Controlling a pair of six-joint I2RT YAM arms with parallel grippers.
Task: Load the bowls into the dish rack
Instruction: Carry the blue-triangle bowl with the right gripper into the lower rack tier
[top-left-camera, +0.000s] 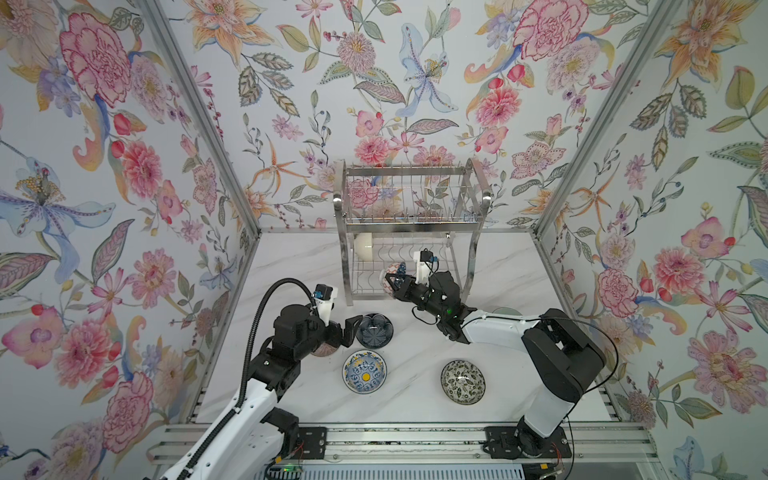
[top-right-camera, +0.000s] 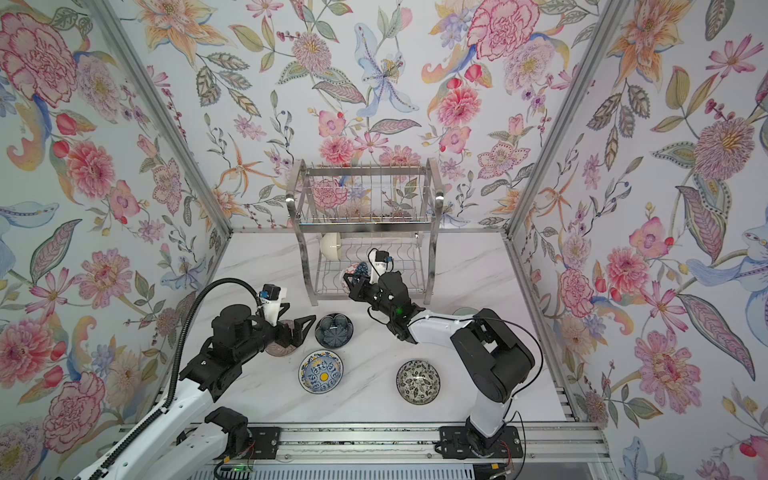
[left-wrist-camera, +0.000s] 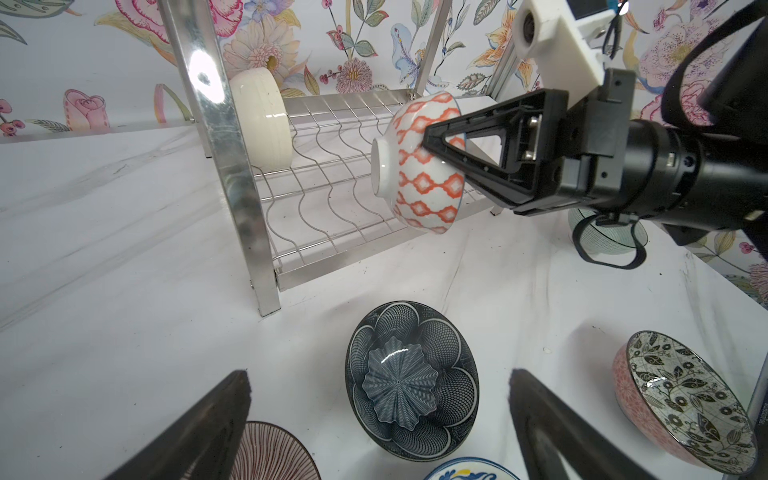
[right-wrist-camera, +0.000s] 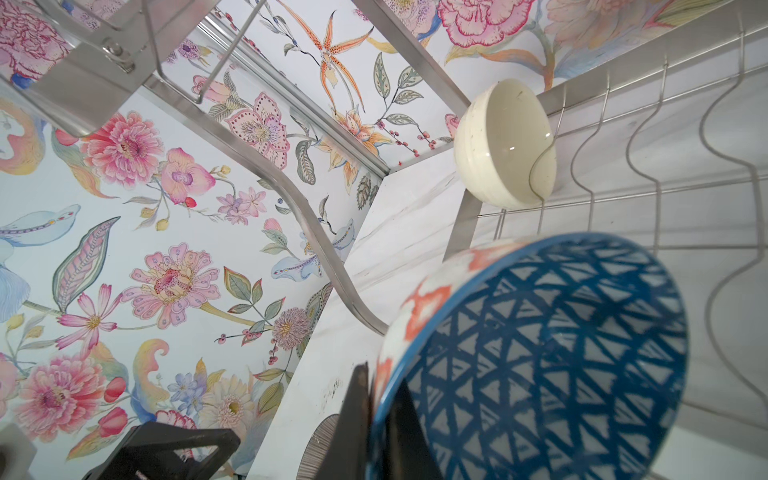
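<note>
Left wrist view: the blue lattice bowl (left-wrist-camera: 424, 166) is being pinched by its rim in the closed right gripper (left-wrist-camera: 432, 141), on edge over the dish rack (left-wrist-camera: 232, 166) lower shelf, with that arm stretched toward 11 o'clock. The cream bowl (top-left-camera: 365, 246) is already standing at the shelf's 9 o'clock end. The navy bowl (top-left-camera: 374, 330), yellow-centred bowl (top-left-camera: 364, 371), leafy bowl (top-left-camera: 462, 381), mauve bowl (left-wrist-camera: 270, 453) and pale green bowl (left-wrist-camera: 602, 237) are lying unloaded. The left gripper (top-left-camera: 351, 330), wide open and empty, is being held high at the navy bowl's 9 o'clock.
</note>
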